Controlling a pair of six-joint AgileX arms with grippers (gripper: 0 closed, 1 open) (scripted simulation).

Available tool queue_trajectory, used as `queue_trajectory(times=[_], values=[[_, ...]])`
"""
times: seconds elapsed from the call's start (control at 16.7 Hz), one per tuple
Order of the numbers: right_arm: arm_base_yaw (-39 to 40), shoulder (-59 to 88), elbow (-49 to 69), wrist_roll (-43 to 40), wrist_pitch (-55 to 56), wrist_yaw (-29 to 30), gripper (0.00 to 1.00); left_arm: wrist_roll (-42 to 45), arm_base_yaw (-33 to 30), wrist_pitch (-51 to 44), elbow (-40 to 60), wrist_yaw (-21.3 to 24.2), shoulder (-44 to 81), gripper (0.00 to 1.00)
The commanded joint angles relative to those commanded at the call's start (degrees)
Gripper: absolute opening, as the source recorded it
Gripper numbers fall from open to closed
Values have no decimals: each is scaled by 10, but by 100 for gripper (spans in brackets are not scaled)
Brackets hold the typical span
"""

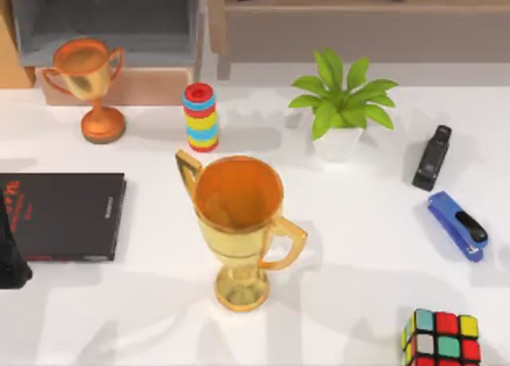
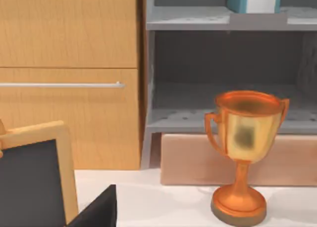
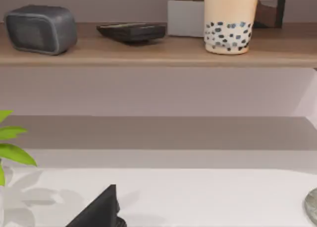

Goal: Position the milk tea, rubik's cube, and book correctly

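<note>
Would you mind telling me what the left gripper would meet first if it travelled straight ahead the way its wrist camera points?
Probably the small trophy on the table, just right of centre; behind it stand a tan block and the grey shelf unit. Depth is unclear.

Milk tea stands upright on the wooden shelf (beside a grey speaker).

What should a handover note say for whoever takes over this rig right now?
Grippers: a dark shape at the top view's left edge is likely the left arm; whether either gripper is open or shut cannot be told.
Things: the rubik's cube sits on the white table at its front right corner, untouched. The milk tea stands on the wooden shelf. A teal book stands on the grey upper shelf above the small trophy.
Done: milk tea and book look shelved.
Left: probably the cube.
</note>
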Motion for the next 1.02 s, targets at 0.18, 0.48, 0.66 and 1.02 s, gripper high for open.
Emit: queue_trajectory(times=[0.18, 0.48, 0.66, 1.02], values=[[-1, 6, 5, 0, 4, -1, 100, 0, 0, 0, 0, 0, 0, 100], [-12, 128, 86, 0, 71, -10, 100, 0, 0, 0, 0, 0, 0, 100], [-24, 269, 165, 1, 137, -19, 100, 0, 0, 0, 0, 0, 0, 100], [-50, 619, 348, 2, 288, -40, 100, 0, 0, 0, 0, 0, 0, 100]])
